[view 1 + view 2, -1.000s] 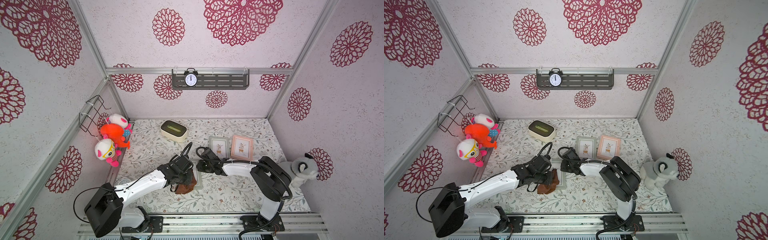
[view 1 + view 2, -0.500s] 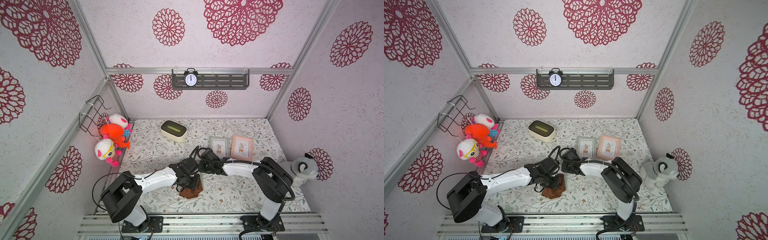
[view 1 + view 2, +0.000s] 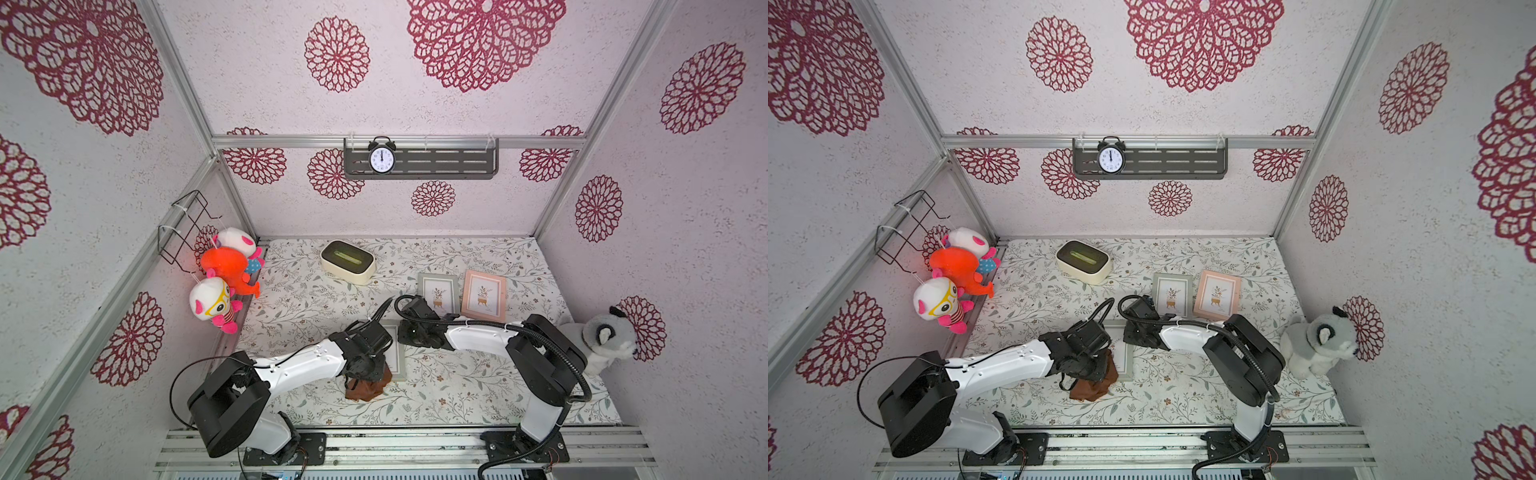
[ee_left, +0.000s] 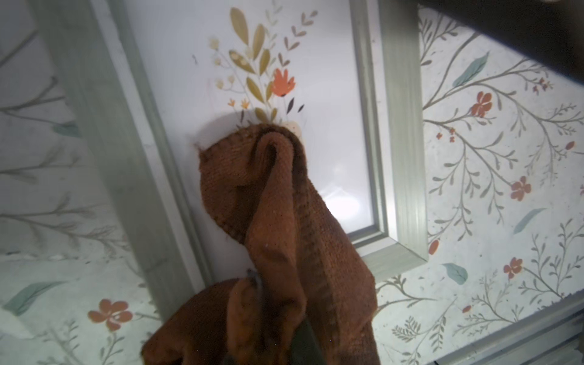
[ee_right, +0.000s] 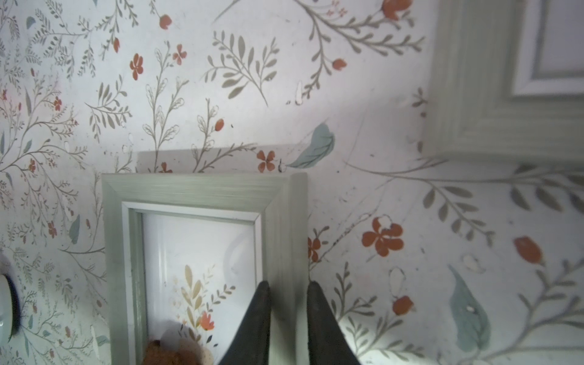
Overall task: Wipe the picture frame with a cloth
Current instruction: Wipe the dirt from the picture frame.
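Rust-brown cloth (image 3: 368,388), both top views: bunched under the left end effector (image 3: 366,371), over the near end of the picture frame (image 3: 398,353), and spilling onto the table (image 3: 457,395).
Picture frame, top views: grey-green, flat on the table about centre, on the near side of two other frames; largely hidden by the arms.
Left end effector, top views: down on the cloth; jaws hidden by its own body, can't tell from here.
Right end effector (image 3: 1130,332), top view: low over the far right part of the flat frame.
Background, top views: grey frame (image 3: 438,289) and pink frame (image 3: 484,293) lie side by side, far right of centre. Cream box (image 3: 348,262) is far left of centre, plush toys (image 3: 226,274) on the left wall, grey plush (image 3: 606,336) by the right wall, clock (image 3: 381,160) on the back-wall shelf.
Cloth (image 4: 284,221), left wrist: wad clamped in the left end effector's closed-down jaws; folded free end touches the glass just below the flower print.
Frame rail (image 4: 401,158), left wrist: bare, cloth crosses one end rail only.
Right end effector, right wrist: two dark fingers (image 5: 259,316) nearly together, one on each side of the flat frame's side rail, close to a corner.
Cloth (image 5: 164,350), right wrist: small bit showing on the glass.
Grey frame (image 5: 474,94), right wrist: one corner in view, apart from the picture frame.
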Tool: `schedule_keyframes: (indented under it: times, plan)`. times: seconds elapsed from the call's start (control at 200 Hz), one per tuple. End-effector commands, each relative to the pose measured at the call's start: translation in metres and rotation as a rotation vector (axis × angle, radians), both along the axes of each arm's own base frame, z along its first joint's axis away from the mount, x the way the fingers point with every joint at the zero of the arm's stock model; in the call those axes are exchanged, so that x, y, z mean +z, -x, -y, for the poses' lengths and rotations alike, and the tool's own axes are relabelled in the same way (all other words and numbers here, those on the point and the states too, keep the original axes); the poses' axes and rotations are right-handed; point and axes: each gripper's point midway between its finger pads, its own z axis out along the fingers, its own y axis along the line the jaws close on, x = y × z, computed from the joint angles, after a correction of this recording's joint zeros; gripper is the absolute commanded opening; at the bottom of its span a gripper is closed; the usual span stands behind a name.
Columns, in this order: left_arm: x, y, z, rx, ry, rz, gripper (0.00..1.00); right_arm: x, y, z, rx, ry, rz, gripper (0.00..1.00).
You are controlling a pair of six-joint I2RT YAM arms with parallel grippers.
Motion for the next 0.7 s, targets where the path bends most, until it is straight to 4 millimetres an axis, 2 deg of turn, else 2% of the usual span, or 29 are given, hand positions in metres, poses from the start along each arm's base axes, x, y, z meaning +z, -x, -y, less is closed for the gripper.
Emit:
schedule_keyframes:
  times: [0.0, 0.155, 0.255, 0.43, 0.696]
  plan:
    - [-0.005, 0.001, 0.004, -0.009, 0.002, -0.029, 0.00, -0.035, 0.029, 0.021, 0.030, 0.134, -0.113, 0.25]
    - [-0.007, 0.001, 0.041, -0.091, 0.051, -0.054, 0.00, -0.033, 0.029, 0.003, 0.067, 0.101, -0.108, 0.29]
    - [-0.011, 0.002, 0.047, -0.112, 0.040, -0.065, 0.00, -0.030, 0.029, 0.000, 0.074, 0.091, -0.104, 0.30]
    - [-0.013, 0.008, 0.034, -0.089, 0.031, -0.068, 0.00, -0.035, 0.032, 0.003, 0.071, 0.099, -0.113, 0.29]
    - [-0.016, 0.018, -0.019, 0.018, -0.071, -0.064, 0.00, -0.039, 0.034, 0.008, 0.066, 0.124, -0.128, 0.29]
